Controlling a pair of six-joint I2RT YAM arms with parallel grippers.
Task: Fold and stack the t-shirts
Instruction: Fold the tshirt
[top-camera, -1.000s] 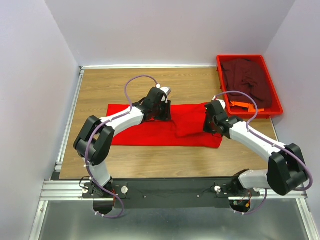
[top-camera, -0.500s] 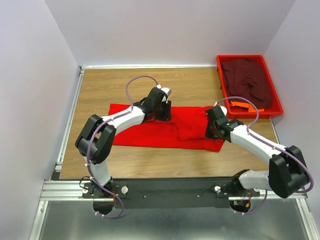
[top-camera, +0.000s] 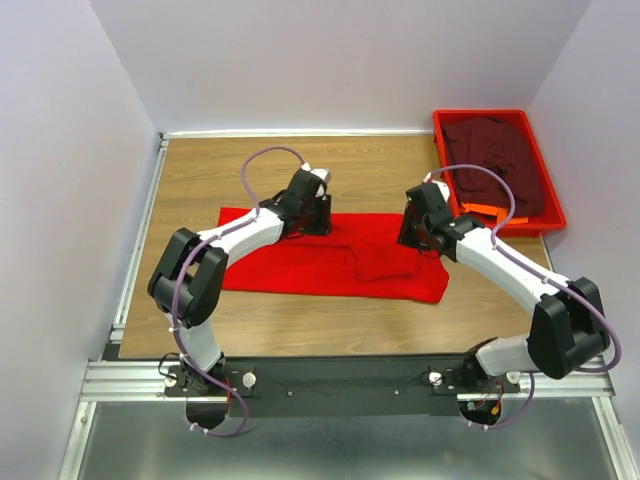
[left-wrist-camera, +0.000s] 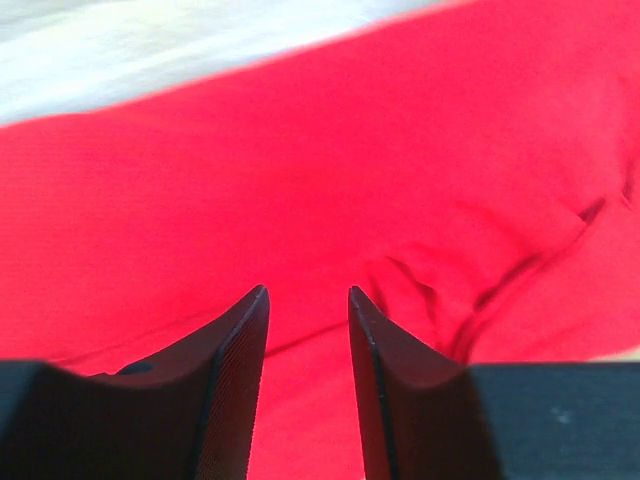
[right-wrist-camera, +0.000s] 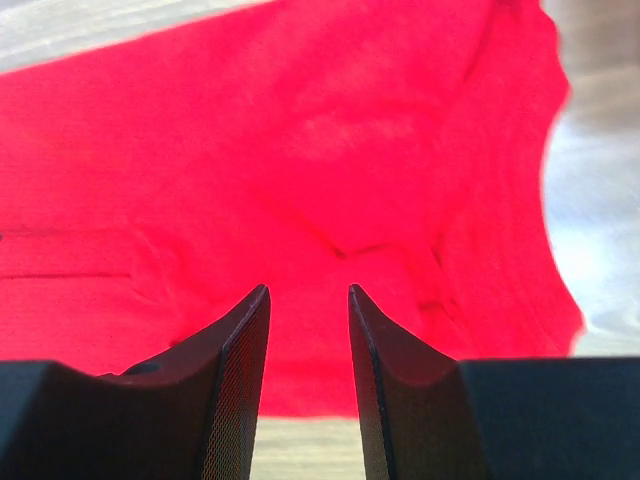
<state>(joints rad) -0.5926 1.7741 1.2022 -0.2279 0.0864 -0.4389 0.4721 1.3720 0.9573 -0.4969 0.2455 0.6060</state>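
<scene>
Top view, red t-shirt (top-camera: 300, 265): lies flat on the bench (top-camera: 220, 170) as a long, folded band, between my two arms.
Top view, right gripper (top-camera: 410, 236): a second ago it was clamped low on the band's right end. Now it has let go and drawn back towards the far edge, jaws apart, holding nothing.
Top view, left gripper (top-camera: 314, 222): at the far edge near the band's middle, jaws parted and empty. It has shifted slightly away and left since the earlier frame.
Top view, cloth change: the right end, bunched under my gripper before, now rests spread on the bench, with a small ridge left near the middle.
Top view, maroon t-shirt (top-camera: 500, 155): heaped in the red tray (top-camera: 480, 113) at the far right, unmoved, not yet folded.
Left wrist view, left gripper (left-wrist-camera: 308, 292): both fingers stand apart above red cloth, with nothing between them. A few creases run off to the right.
Right wrist view, right gripper (right-wrist-camera: 308, 290): fingers apart over the shirt's end, no cloth pinched. The bench shows past the hem on the right.
Meaning for the task: my judgement is that this fold has just been laid and released. The band probably needs at least one more fold before stacking, and the maroon shirt remains to do.
</scene>
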